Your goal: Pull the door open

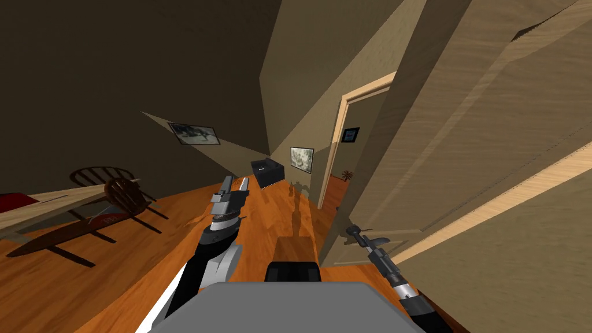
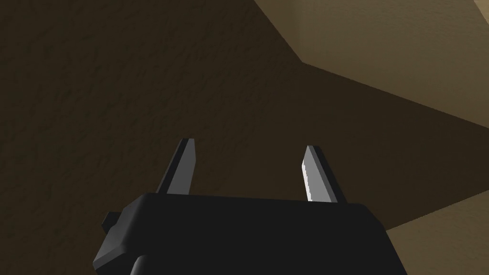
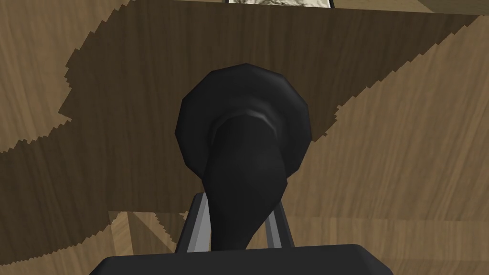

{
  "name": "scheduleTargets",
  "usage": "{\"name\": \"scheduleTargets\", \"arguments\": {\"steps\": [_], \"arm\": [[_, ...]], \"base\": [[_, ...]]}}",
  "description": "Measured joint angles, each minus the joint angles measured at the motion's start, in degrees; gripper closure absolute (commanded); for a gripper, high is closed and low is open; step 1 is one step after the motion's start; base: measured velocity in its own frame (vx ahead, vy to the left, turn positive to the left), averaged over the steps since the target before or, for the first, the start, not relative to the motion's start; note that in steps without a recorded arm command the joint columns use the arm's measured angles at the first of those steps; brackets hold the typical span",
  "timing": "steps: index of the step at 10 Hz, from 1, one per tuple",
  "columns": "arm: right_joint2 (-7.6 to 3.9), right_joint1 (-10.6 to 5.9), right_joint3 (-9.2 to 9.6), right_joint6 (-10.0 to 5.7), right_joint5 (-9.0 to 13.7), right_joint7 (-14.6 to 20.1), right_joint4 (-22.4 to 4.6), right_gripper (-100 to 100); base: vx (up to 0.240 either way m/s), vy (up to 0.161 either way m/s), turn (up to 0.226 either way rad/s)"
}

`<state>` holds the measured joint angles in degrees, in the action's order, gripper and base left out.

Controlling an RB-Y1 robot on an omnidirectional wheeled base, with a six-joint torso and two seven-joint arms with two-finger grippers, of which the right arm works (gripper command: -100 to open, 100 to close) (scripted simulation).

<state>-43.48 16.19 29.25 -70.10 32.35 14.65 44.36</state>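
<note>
Two fingers [image 3: 196,230] of right tool [image 3: 238,216] gripping black handle [image 3: 243,138], wooden door [image 3: 410,153] behind

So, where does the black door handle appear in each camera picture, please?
Head view: the door handle sits low, right of centre, on the wooden door, at the tip of the right gripper.
Left wrist view: the left gripper, open, points away from the door.
Right wrist view: the door handle runs from its round base down between the right gripper's shut fingers.
Shared landmark: the door's wood grain.
</note>
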Motion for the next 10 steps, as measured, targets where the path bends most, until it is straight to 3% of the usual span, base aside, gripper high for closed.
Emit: {"name": "scheduleTargets", "arguments": {"steps": [6,10], "arm": [[-0.28,-0.14,1.07,-1.96,-0.1,0.9,-1.9,100],[-0.46,-0.2,1.31,-2.2,-0.1,1.2,-2.1,100]], "base": [[-0.209,-0.069,0.145],[-0.138,-0.043,0.115]]}}
